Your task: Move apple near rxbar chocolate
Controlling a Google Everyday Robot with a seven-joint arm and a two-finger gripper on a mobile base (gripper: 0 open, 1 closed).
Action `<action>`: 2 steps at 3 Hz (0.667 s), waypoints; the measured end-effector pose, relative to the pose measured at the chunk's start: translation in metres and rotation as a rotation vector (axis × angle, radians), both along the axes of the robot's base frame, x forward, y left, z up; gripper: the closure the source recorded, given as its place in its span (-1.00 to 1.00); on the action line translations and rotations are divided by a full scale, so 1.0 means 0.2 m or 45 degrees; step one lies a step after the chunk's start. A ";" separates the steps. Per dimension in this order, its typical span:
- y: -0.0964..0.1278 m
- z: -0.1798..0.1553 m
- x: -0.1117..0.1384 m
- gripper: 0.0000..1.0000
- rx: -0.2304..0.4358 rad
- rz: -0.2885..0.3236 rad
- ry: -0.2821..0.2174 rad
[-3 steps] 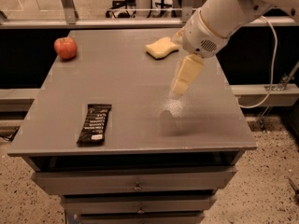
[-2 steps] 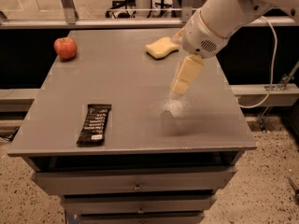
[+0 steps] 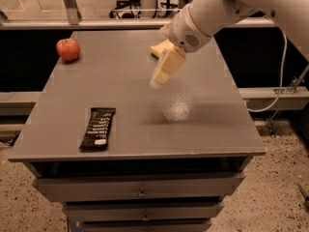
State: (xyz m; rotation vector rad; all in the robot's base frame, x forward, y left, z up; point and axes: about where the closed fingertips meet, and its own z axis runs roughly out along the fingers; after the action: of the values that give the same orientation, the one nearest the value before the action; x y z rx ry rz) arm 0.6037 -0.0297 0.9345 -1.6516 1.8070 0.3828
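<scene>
The arm (image 3: pixel 212 13), cut off by the top edge, hides part of the sponge (image 3: pixel 157 49) behind the pincer (image 3: pixel 157 80) above mid-worktop (image 3: pixel 217 129), and print on the rxbar chocolate (image 3: pixel 98 128) is unreadably small.

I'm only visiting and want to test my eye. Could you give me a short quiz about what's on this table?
1. True or false: the gripper is holding the apple.
2. Where does the rxbar chocolate lie on the table, as the camera sees it? A) near the front left B) at the back right C) touching the apple
3. Fill in: the gripper hovers above the table's ____.
Key: 1 false; 2 A; 3 middle.
</scene>
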 end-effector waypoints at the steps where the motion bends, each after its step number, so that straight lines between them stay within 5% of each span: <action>1: 0.20 0.04 0.23 -1.00 0.126 0.001 -0.062; 2: 0.43 0.05 0.51 -1.00 0.250 -0.051 -0.090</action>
State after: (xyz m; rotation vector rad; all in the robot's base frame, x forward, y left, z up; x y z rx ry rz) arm 0.7053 0.0565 0.9447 -1.4737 1.6909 0.4632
